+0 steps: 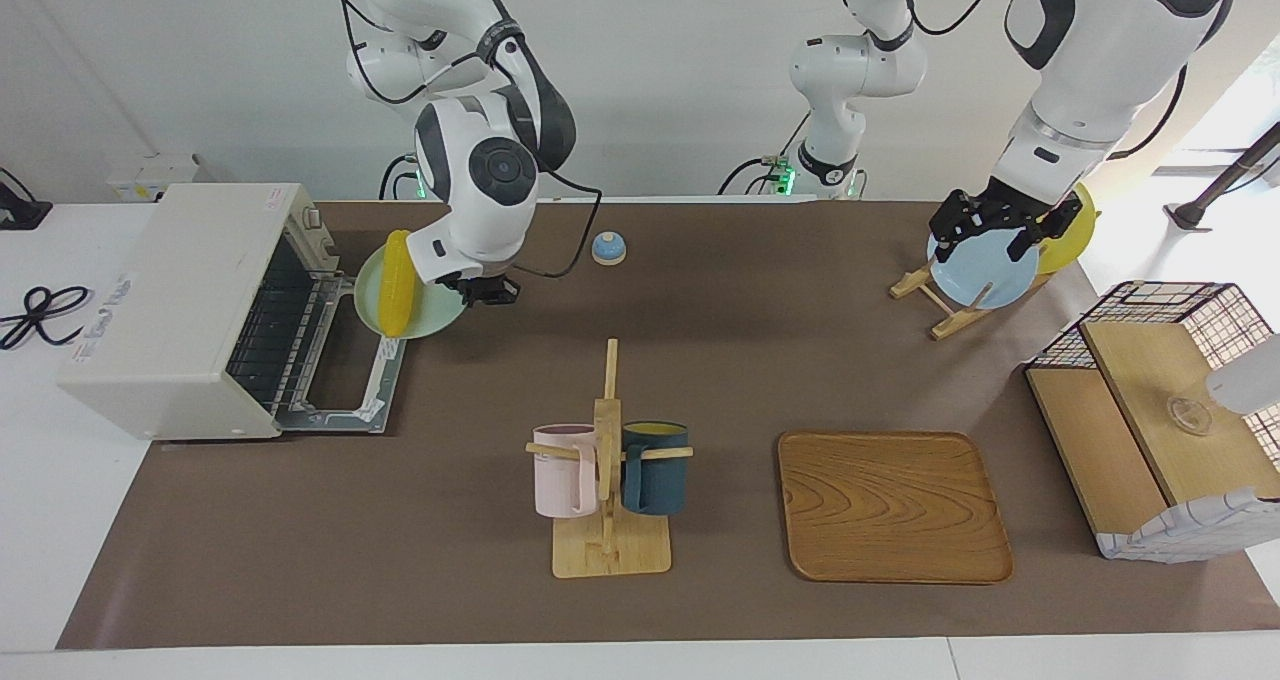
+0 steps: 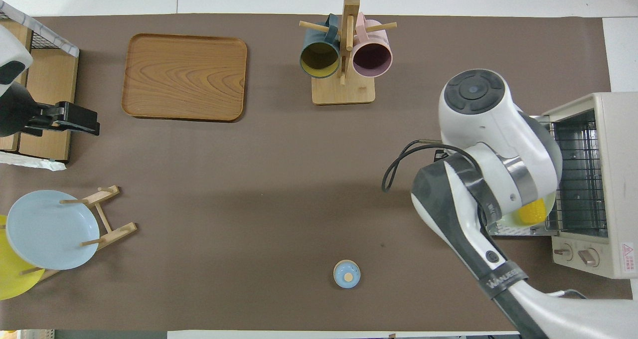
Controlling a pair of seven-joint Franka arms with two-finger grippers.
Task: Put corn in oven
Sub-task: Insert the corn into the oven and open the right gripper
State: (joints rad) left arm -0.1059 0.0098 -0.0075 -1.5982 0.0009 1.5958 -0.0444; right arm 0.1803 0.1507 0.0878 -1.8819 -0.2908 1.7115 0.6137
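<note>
In the facing view, the right gripper [image 1: 478,290] is clamped on the rim of a green plate [image 1: 432,312] held over the lowered door of the oven [image 1: 190,300], and the corn [image 1: 397,282] lies on that plate. The left gripper [image 1: 990,225], fingers spread, hangs in front of the blue plate [image 1: 975,272], well apart from the oven. In the overhead view, only the corn's tip [image 2: 532,211] shows under the right arm, just in front of the oven [image 2: 598,179].

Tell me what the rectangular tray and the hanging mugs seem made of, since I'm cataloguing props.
The rectangular brown tray looks like wood with a smooth finish, judging by its swirling grain. The pink mug and dark blue mug look matte, possibly plastic or ceramic.
</note>
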